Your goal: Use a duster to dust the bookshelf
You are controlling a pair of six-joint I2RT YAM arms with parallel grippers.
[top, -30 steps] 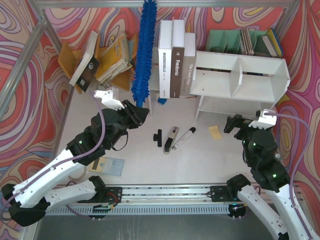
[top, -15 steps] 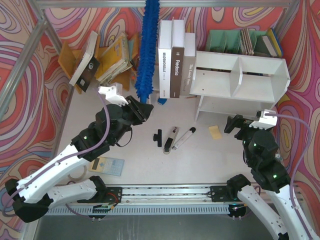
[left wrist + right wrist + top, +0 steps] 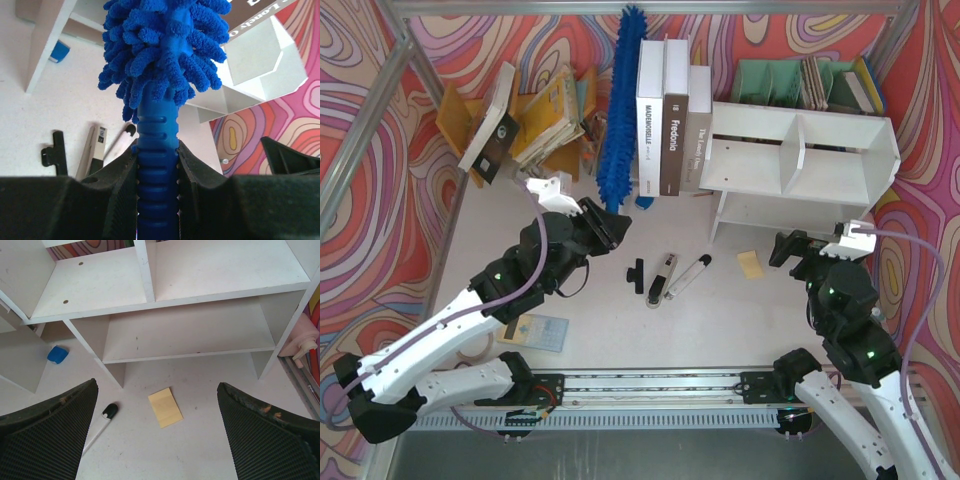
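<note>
The duster (image 3: 617, 110) is long, blue and fluffy, and it stands nearly upright left of the tall books, its tip leaning slightly right. My left gripper (image 3: 608, 220) is shut on its ribbed blue handle (image 3: 157, 165), with the fluffy head (image 3: 162, 50) rising just above the jaws. The white bookshelf (image 3: 800, 150) sits at the back right, with two cubbies and a lower shelf, apart from the duster. My right gripper (image 3: 790, 246) hovers high in front of the bookshelf (image 3: 200, 270). That right gripper (image 3: 156, 390) is open and holds nothing.
Three tall books (image 3: 672, 110) stand between the duster and the shelf. A black clip (image 3: 637, 275), two pen-like tools (image 3: 665, 278) and a yellow note pad (image 3: 165, 407) lie on the table. Leaning books (image 3: 540, 115) are at the back left, and a green rack (image 3: 770, 80) stands behind the shelf.
My left arm has moved right and slightly forward with the duster, whose tip now leans right. The right arm has not moved.
</note>
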